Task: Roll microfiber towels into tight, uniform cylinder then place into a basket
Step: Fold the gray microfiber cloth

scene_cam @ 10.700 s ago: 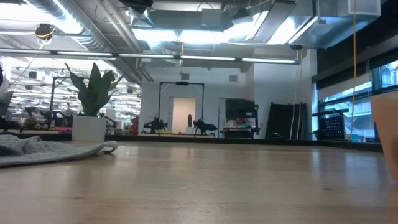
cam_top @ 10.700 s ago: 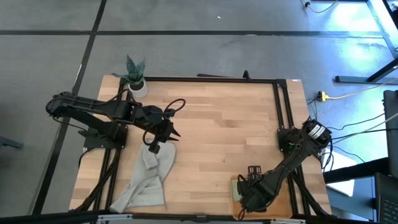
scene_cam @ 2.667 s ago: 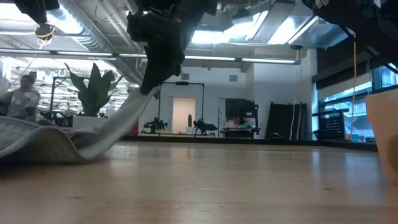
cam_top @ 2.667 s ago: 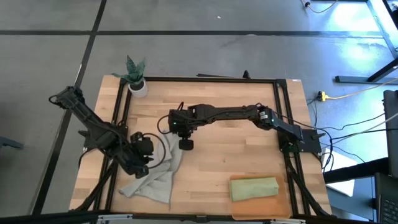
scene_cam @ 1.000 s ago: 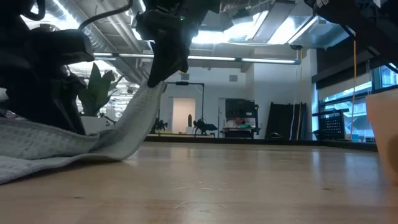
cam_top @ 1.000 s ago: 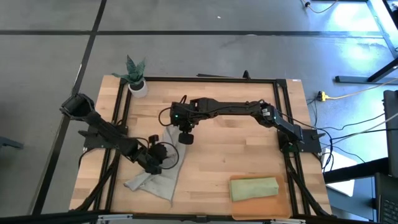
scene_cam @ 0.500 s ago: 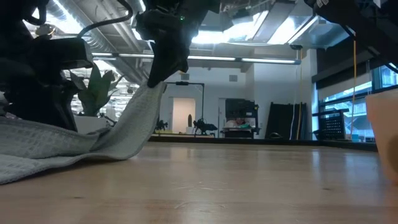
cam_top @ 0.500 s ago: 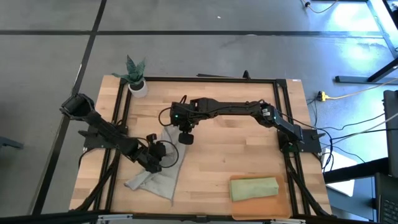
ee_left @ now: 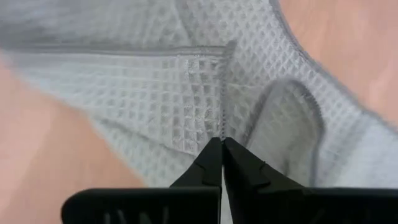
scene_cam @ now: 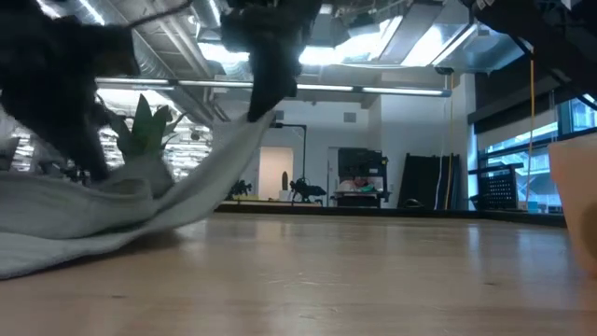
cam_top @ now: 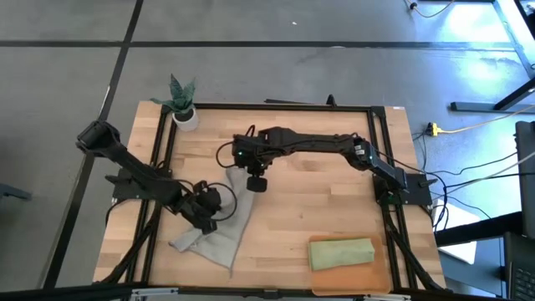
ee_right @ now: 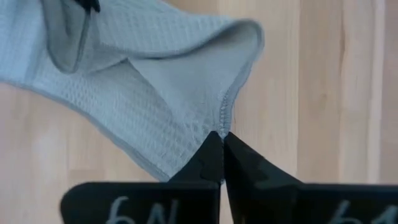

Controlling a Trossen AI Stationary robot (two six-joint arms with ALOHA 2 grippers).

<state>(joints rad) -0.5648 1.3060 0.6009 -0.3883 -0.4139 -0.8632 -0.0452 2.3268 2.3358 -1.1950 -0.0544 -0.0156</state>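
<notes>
A light grey microfiber towel (cam_top: pixel 216 236) lies crumpled at the table's left, between my two grippers. My left gripper (cam_top: pixel 206 211) is low over its middle and shut on it. Above the towel's far end, my right gripper (cam_top: pixel 256 182) is also shut on it. From there the cloth (scene_cam: pixel 201 191) slopes down to the table. A sage green towel (cam_top: pixel 341 253) lies rolled in the orange-brown basket (cam_top: pixel 381 269) at the near right. My left gripper pinches a hemmed edge (ee_left: pixel 222 121) of the grey towel between its two fingertips, coming from above. The cloth around the hold is raised a little; the rest lies on the table. One layer or several, I cannot tell. My right gripper pinches the stitched hem (ee_right: pixel 224 119) at the towel's far end between its fingertips, fingers pointing down. That end is lifted clear. The cloth folds over beside the hold and runs down in a slant to the table.
A small plant in a white pot (cam_top: pixel 185 117) stands at the far left corner. The basket's rim (scene_cam: pixel 576 201) shows at the right edge of the low view. Bare wood lies in the table's middle and far right.
My left gripper has moved down and a little toward the left edge and taken hold of the towel, raising the cloth there. My right gripper has moved from the basket at the near right to the towel's far end, taken hold of it and lifted it.
</notes>
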